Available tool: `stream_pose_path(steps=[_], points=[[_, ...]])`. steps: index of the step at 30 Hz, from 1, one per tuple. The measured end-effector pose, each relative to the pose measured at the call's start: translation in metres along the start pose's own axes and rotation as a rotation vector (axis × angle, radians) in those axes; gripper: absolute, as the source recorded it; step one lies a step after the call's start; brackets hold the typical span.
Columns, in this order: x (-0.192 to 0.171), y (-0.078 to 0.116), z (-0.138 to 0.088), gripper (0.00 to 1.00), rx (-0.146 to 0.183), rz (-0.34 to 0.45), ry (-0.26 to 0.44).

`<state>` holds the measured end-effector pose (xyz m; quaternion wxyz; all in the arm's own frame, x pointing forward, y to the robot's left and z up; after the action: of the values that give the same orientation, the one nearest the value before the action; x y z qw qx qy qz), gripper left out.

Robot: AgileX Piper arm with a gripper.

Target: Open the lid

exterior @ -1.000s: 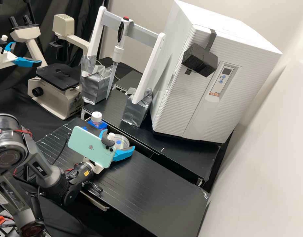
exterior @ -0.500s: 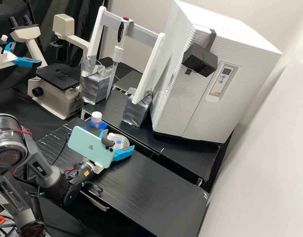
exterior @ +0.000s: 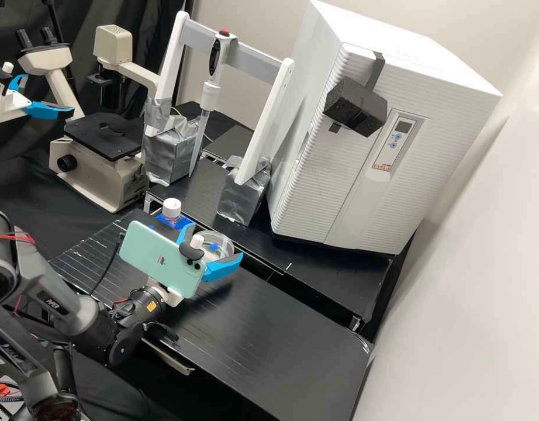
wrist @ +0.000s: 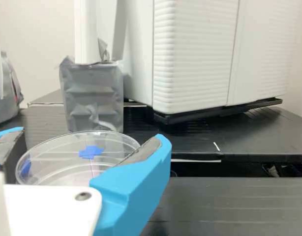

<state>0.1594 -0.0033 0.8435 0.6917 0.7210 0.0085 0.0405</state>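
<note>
In the high view my gripper (exterior: pixel 216 240) is over the bench's left part, its blue fingers on opposite sides of a clear round lid (exterior: pixel 224 250) with blue tape. The wrist view has the gripper (wrist: pixel 89 137) shut on the lid (wrist: pixel 57 150) by its rim. Blue tape (wrist: pixel 91 152) marks the lid's clear surface. A mint green phone (exterior: pixel 155 257) on the gripper hides part of the bench behind it. Whether a dish base lies underneath I cannot tell.
Behind the gripper stands a white-capped bottle (exterior: pixel 172 208) by blue tape. A raised black shelf (exterior: pixel 322 275) carries a white cabinet (exterior: pixel 369 193) and a pipette stand with silver-taped feet (exterior: pixel 242 196). A microscope (exterior: pixel 100 158) and a second arm's gripper (exterior: pixel 44 109) are at left.
The gripper and the tape-marked lid have shifted slightly together, a little up in the high view. The arm's links at left have moved further left and down.
</note>
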Motion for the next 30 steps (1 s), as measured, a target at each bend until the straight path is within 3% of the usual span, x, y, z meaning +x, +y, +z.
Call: stream_pose_path(steps=[7, 10, 18, 25, 30], points=[[-0.001, 0.021, 0.006, 0.00, 0.051, 0.081, -0.035], [0.003, 0.032, 0.012, 0.00, 0.054, 0.113, -0.054], [0.013, 0.036, 0.032, 0.00, 0.104, 0.102, -0.120], [0.017, 0.039, 0.052, 0.00, 0.112, 0.108, -0.185], [0.016, 0.044, 0.057, 0.00, 0.095, 0.129, -0.202]])
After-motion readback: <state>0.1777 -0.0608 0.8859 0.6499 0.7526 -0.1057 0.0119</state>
